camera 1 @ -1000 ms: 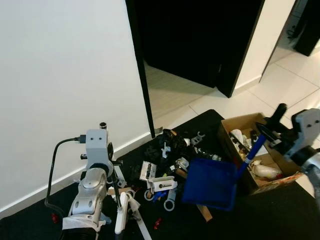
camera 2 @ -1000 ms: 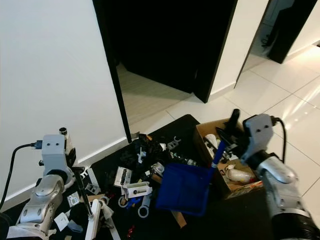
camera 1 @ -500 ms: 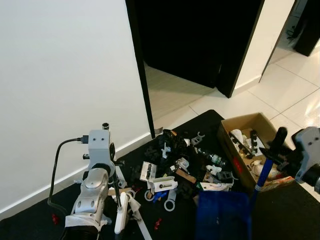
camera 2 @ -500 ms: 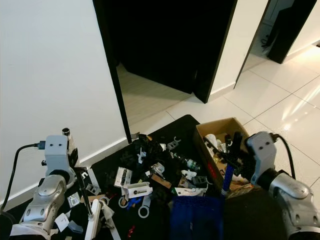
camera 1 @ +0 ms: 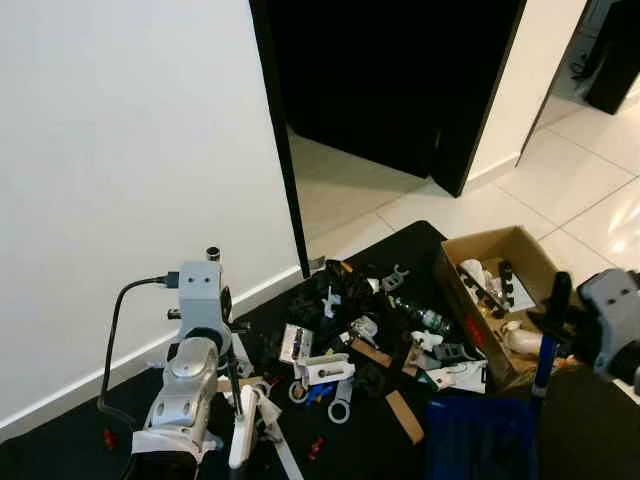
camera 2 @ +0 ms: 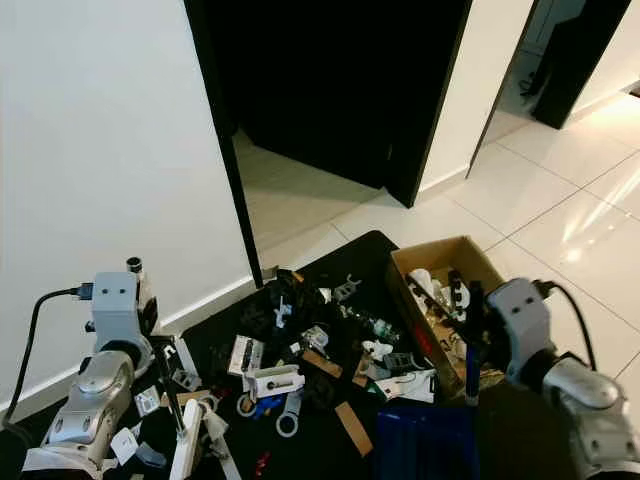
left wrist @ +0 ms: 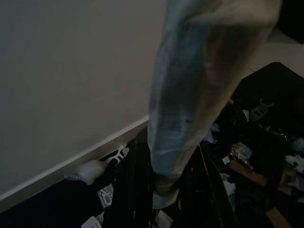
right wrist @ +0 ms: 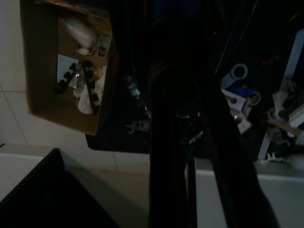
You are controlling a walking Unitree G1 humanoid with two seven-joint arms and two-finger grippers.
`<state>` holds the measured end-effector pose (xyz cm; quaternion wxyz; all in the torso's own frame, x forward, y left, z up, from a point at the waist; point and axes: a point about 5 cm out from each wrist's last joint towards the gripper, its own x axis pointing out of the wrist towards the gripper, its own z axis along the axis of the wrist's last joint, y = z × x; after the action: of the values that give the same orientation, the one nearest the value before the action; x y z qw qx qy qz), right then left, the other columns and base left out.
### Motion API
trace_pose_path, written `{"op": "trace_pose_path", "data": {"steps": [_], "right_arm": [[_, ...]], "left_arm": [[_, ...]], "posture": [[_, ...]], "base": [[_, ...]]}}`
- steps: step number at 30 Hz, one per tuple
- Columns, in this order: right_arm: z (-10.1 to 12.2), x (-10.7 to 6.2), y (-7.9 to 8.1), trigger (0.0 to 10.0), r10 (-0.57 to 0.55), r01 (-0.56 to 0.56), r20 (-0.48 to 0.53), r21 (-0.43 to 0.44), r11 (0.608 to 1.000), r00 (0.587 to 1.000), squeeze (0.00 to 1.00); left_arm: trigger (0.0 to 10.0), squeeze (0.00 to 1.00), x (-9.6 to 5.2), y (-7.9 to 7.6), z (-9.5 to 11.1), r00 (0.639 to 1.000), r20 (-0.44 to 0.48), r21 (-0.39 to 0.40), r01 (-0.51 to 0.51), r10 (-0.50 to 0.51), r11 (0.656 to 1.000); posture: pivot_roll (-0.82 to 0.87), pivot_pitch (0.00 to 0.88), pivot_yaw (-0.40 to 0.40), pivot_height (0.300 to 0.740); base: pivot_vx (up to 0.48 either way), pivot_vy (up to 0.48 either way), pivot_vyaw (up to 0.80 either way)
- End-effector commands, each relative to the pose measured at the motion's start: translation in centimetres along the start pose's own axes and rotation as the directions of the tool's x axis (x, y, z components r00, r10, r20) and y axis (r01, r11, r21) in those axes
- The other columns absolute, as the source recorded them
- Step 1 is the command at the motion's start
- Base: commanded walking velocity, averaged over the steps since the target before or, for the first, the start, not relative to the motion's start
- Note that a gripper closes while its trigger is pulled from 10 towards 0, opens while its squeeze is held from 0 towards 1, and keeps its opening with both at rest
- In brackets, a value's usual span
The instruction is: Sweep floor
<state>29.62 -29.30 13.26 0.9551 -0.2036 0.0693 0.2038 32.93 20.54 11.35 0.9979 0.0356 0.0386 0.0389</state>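
One blue dustpan (camera 1: 480, 450) with one blue handle (camera 1: 546, 358). One white brush (camera 1: 241, 430). One open cardboard box (camera 1: 478, 250) holding several small items, too jumbled to count. One black mat (camera 1: 590, 440) on the floor. One loose pile of clutter (camera 1: 355, 330) on it; its pieces overlap too much for a count, though one strip of cardboard (camera 1: 404, 416) and two red bits (camera 1: 314, 445) stand out. One dark open doorway (camera 1: 390, 80).

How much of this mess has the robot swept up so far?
Some junk already sits in the cardboard box. The right gripper holds the blue dustpan low on the black mat; the left gripper holds a white brush. The scattered pile remains.
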Motion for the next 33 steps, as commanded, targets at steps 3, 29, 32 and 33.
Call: {"op": "trace_pose_path", "data": {"steps": [3,29,32,33], "right_arm": [[-1.6,0.6,2.0,10.0,0.048,-0.049,-0.058,-0.021,0.999,0.997,0.0],[0.9,5.4,4.8,10.0,-0.071,0.06,0.171,0.067,0.996,0.983,0.0],[1.2,5.9,5.8,10.0,-0.039,0.027,0.187,0.062,0.998,0.982,0.0],[1.2,5.9,5.8,10.0,-0.039,0.027,0.187,0.062,0.998,0.982,0.0]], "left_arm": [[10.0,0.0,-0.4,0.1,-1.3,0.999,-0.045,0.024,-0.002,0.003,1.0],[10.0,0.0,3.0,-0.4,1.1,1.0,0.005,-0.12,-0.019,0.02,0.993],[10.0,0.0,3.0,-0.6,0.4,1.0,-0.022,-0.138,-0.025,0.022,0.99],[10.0,0.0,3.0,-0.6,0.4,1.0,-0.022,-0.138,-0.025,0.022,0.99]], "posture": [[0.05,0.238,0.09,0.74],[0.05,0.251,0.094,0.74],[0.04,0.254,0.095,0.74],[0.04,0.254,0.095,0.74]], "base": [[0.0,0.0,0.0],[0.0,0.0,0.0],[0.0,0.0,0.0],[0.0,0.0,0.0]]}}
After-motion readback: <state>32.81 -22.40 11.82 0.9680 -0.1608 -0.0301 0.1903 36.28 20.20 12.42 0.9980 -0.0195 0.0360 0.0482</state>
